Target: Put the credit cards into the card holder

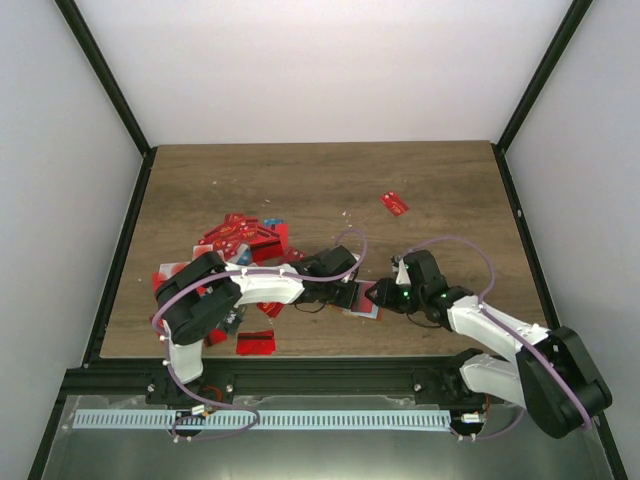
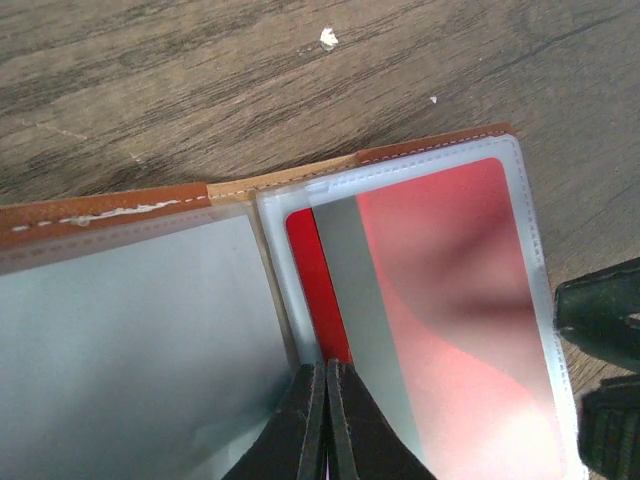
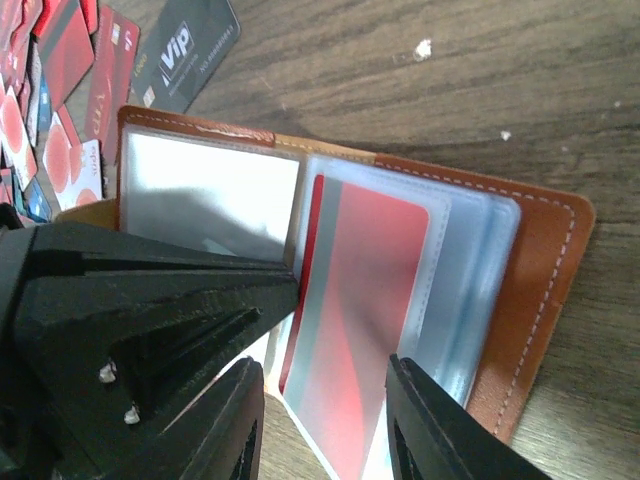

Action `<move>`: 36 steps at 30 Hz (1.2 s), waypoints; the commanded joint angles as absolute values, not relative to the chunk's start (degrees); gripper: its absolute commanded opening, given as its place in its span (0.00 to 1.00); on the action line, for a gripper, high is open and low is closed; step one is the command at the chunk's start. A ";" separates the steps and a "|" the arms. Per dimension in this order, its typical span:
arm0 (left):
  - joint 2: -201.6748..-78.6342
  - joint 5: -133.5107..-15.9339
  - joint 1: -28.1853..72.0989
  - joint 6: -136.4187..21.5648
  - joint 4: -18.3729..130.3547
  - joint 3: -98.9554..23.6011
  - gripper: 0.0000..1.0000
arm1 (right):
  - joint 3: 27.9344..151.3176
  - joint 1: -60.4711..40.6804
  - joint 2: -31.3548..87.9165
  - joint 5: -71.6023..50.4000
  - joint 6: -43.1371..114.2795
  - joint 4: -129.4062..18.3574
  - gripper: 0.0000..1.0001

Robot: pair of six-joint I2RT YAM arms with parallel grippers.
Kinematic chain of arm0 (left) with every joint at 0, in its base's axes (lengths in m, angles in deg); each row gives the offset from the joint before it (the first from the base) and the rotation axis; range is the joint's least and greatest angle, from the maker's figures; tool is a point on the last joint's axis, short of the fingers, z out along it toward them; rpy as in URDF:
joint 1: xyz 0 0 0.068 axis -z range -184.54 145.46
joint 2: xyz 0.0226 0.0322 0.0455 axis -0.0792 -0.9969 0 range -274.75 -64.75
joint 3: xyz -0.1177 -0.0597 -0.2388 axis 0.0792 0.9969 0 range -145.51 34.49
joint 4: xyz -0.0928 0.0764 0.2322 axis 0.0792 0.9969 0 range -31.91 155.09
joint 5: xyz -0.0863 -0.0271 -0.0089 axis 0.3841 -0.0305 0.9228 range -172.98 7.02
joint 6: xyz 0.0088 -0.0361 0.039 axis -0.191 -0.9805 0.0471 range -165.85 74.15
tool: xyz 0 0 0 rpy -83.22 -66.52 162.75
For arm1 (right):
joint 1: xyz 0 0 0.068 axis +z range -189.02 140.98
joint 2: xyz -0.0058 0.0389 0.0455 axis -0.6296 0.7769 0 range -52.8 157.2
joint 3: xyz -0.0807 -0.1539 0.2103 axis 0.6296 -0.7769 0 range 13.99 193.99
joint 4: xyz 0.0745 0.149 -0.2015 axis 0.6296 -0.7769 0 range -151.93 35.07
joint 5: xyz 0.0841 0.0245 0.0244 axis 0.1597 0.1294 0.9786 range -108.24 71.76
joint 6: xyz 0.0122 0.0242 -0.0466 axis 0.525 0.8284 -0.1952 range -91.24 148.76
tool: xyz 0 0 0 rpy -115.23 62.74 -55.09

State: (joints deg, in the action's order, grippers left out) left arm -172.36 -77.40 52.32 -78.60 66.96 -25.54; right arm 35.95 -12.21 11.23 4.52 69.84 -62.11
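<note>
Card holder: the orange-brown leather-like folding card holder (image 3: 540,290) lies opened on the wooden table (image 1: 450,180). It is at about 5 o'clock from the table's middle, between the two grippers.
Done so far: one red plastic card with a grey stripe (image 2: 440,300) sits inside a clear plastic sleeve (image 2: 400,178) of the card holder, and looks fully or almost fully in.
Left gripper: the left gripper (image 2: 325,372) has its fingers pressed together, with the tips at the card's edge by the fold. Whether they nip the sleeve cannot be told.
Right gripper: the right gripper (image 3: 325,375) is spread, both fingers at the loaded sleeve's 3 o'clock edge, gripping nothing.
Left to do: a loose pile of mostly red thin plastic cards (image 1: 240,240) lies at 9 o'clock from the table's middle. A lone red card (image 1: 394,203) lies at 2 o'clock, and another red card (image 1: 255,343) at 7 o'clock by the near edge. A black VIP card (image 3: 185,50) lies near the card holder.
Progress: early, by my reckoning. Only one card shows in the card holder and most remain outside it.
</note>
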 commanded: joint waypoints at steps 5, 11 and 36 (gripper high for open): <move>-174.44 -78.56 52.20 -78.50 68.44 -25.80 0.04 | 35.94 -12.66 10.90 4.81 69.51 -62.45 0.37; -174.78 -78.46 52.20 -78.58 68.39 -25.89 0.04 | 36.07 -12.66 8.49 3.23 69.80 -64.19 0.38; -174.89 -77.11 52.16 -79.03 67.59 -25.46 0.04 | 34.67 -12.61 12.46 4.61 70.81 -60.05 0.38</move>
State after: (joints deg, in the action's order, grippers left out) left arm -172.97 -77.33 52.32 -78.82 66.13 -25.84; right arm 34.79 -12.26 12.76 4.15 70.43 -61.10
